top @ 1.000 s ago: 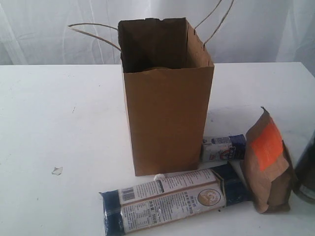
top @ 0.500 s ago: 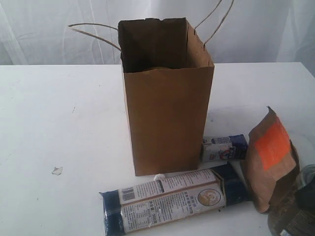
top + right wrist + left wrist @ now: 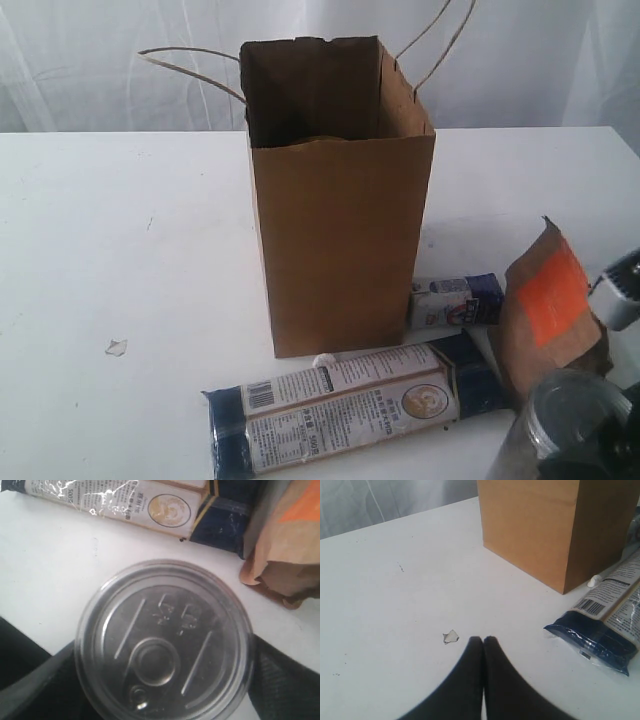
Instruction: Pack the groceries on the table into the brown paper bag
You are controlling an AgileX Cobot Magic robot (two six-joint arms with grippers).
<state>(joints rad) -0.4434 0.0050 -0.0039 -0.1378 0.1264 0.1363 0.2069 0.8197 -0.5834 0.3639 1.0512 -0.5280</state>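
The brown paper bag (image 3: 340,240) stands open in the middle of the table (image 3: 120,230). In front of it lies the long navy-tan packet (image 3: 350,405). A small blue-white packet (image 3: 455,300) rests by the bag's right side, next to the upright brown pouch with the orange label (image 3: 550,310). My right gripper (image 3: 162,650) is shut on the silver-lidded can (image 3: 162,640), one finger (image 3: 30,680) on each side of it; the can (image 3: 575,410) is at the bottom right, in front of the pouch. My left gripper (image 3: 483,640) is shut and empty, over bare table.
A tiny clear wrapper scrap (image 3: 451,636) lies just ahead of the left fingertips. A small white bit (image 3: 322,360) sits at the bag's front base. The bag's string handles (image 3: 190,70) stick out to the sides. A white curtain hangs behind the table.
The can in my right gripper has moved left and toward the front of the table. The pouch shifted slightly. The left gripper has not moved.
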